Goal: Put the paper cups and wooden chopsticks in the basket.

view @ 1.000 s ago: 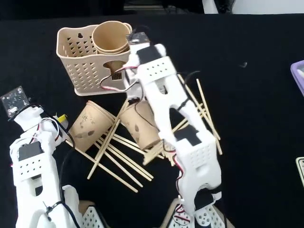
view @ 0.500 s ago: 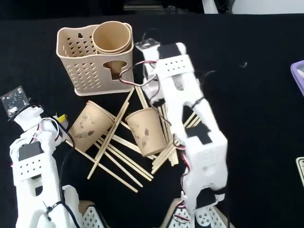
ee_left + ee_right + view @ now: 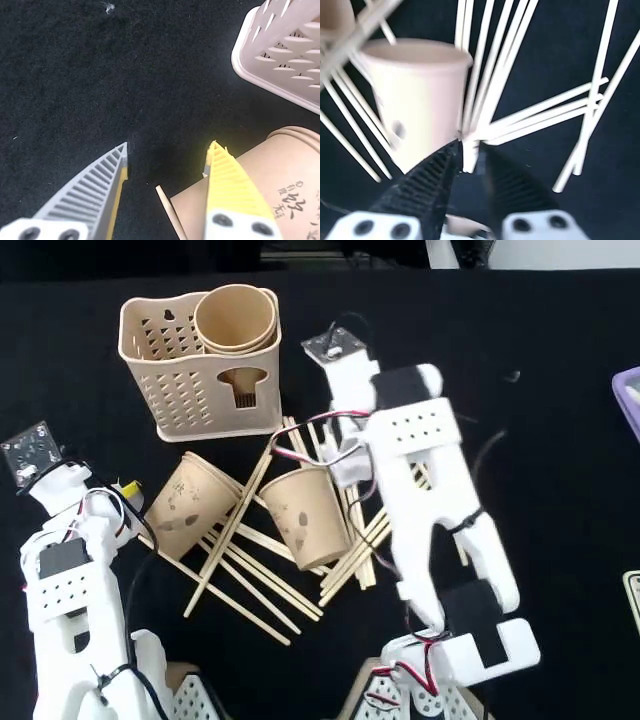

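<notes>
Right jaws: narrow gap, chopsticks (image 3: pixel 490 75) ends between tips, apparently not clamped. Sticks light, stiff, smooth; likely roll and slip, so grip bundle near middle. Cup (image 3: pixel 415 100) just beside jaws; thin, crushable, so pinch rim lightly. Left jaws: wide, second cup (image 3: pixel 280 170) beside yellow jaw. Basket (image 3: pixel 260 77) beyond.

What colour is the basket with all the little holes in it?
The basket is beige, a pale cream colour. The high view shows it best.
</notes>
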